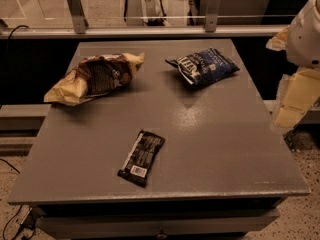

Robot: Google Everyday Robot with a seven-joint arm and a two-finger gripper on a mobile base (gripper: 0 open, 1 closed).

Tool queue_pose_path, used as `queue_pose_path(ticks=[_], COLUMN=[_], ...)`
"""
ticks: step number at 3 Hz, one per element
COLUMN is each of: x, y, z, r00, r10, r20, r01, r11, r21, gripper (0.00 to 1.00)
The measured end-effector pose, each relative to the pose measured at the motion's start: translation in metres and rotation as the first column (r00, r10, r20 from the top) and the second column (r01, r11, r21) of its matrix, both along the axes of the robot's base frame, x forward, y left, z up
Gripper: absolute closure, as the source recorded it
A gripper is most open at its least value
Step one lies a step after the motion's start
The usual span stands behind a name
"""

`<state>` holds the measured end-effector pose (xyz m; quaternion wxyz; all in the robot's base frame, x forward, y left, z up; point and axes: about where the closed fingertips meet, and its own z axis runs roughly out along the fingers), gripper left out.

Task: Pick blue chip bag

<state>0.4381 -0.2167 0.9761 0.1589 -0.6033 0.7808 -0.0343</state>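
Blue chip bag (202, 65): on table (215, 149), right half, near far edge, inboard of far-right corner. Lying low and crumpled, long axis slanting from far-right twd near-left. White patch w/ lettering at the end pointing twd left edge. Nothing touching it.

Handling (judgement, not measured):
- Prob. light; thin film, part air-filled, so puffy and compliant.
- Will crush under squeeze and contents are brittle, so moderate force only.
- Film likely slick; could skate on the smooth tabletop if nudged sideways before the close.
- Best hold prob. from above, across the short axis at the bulging mid-body. Crimped end seam = alt., but thin and low to the surface, easy to miss.

Gripper (291, 103): pale cream part at end of white arm (306, 31), off the table, beyond right edge about halfway along it, partly cut by frame edge. Open or closed: cannot tell. Not on the bag.

Relative position: bag sits inboard of right edge and nearer far edge than gripper does. Well apart, no contact, bare strip of tabletop between.

2 other items: tan chip bag (95, 78) twd far-left corner, black candy bar (141, 157) mid-table twd near edge. Both well apart from target; neither between it and right edge.
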Motion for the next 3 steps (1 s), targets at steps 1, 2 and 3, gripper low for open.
queue_pose_path(ticks=[1,2,3], x=[0.0,0.03,0.079], y=[0.0,0.01,0.034], z=[0.0,-0.005,-0.029], r00=[1.0,0.9983,0.9944], r10=[0.0,0.029,0.055], r20=[0.0,0.05,0.09], r01=[0.0,-0.03,-0.061], r11=[1.0,0.999,0.996], r21=[0.0,0.03,0.072], gripper=[0.0,0.0,0.0])
